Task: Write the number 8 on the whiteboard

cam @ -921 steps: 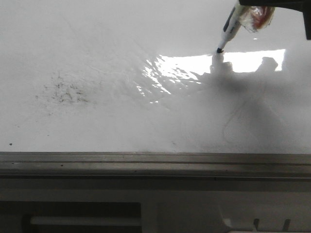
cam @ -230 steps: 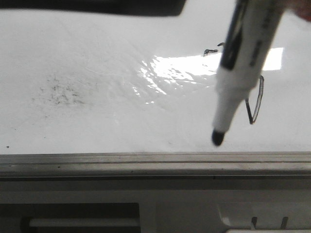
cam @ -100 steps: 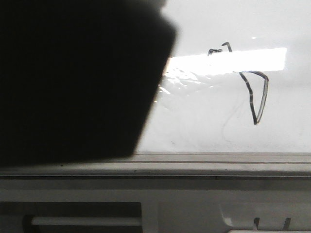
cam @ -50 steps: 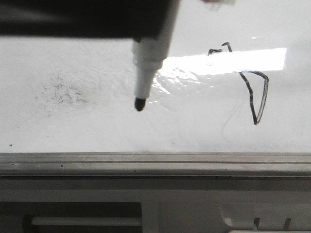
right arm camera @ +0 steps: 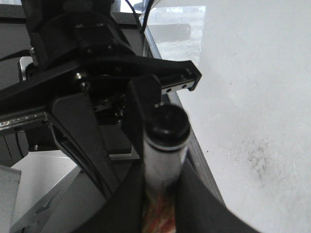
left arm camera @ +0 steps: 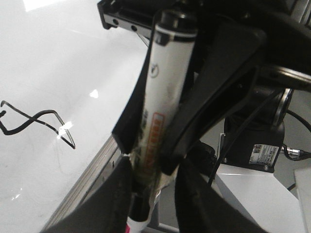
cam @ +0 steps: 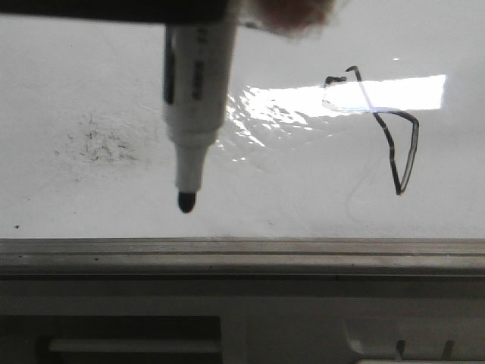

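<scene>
Marker (cam: pixel 193 98) has shifted left and lower, tip above the whiteboard (cam: pixel 91 205). Right gripper (right arm camera: pixel 160 213) and left gripper (left arm camera: pixel 153 182) both clamp it. The 8 (cam: pixel 394 144) lies unfinished, rightward.
</scene>
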You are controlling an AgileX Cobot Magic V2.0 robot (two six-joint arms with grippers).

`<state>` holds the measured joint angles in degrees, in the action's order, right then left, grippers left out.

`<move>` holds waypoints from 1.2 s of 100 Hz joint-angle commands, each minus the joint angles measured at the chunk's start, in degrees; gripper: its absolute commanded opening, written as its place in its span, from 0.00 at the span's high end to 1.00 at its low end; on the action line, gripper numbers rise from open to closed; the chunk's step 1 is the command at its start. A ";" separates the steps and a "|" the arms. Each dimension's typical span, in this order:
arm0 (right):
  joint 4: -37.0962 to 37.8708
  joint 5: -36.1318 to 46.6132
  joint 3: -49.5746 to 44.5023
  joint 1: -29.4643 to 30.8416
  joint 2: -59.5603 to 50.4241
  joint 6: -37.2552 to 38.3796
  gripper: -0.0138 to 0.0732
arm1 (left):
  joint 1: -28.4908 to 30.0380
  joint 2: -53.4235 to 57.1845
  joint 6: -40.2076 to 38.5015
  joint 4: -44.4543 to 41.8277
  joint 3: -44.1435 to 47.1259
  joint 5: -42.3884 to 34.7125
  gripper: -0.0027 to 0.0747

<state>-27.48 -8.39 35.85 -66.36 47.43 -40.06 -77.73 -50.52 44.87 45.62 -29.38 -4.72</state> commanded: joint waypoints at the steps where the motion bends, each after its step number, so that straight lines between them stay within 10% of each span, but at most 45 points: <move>1: -0.87 7.25 2.05 -0.75 0.39 -0.54 0.92 | -0.41 0.20 -0.74 1.11 -1.85 -3.01 0.82; 22: -0.87 9.28 2.05 -0.75 0.39 -0.54 0.92 | -0.41 -0.64 -0.74 1.83 -1.79 0.22 0.86; 48: -0.87 9.33 2.05 -0.75 0.39 -0.54 0.92 | -0.41 -3.42 -0.74 3.58 -1.79 0.48 0.61; 86: -2.04 8.39 2.05 -0.75 0.39 -0.54 0.92 | -0.41 -3.66 -0.74 5.55 -1.79 -0.02 0.99; 120: -3.17 5.71 2.05 -0.75 0.39 -0.54 0.84 | -0.41 -3.66 -0.74 5.70 -1.79 0.97 0.99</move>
<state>-31.10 -6.75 35.74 -67.24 48.08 -39.17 -77.73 -53.12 45.32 49.81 -29.38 -2.64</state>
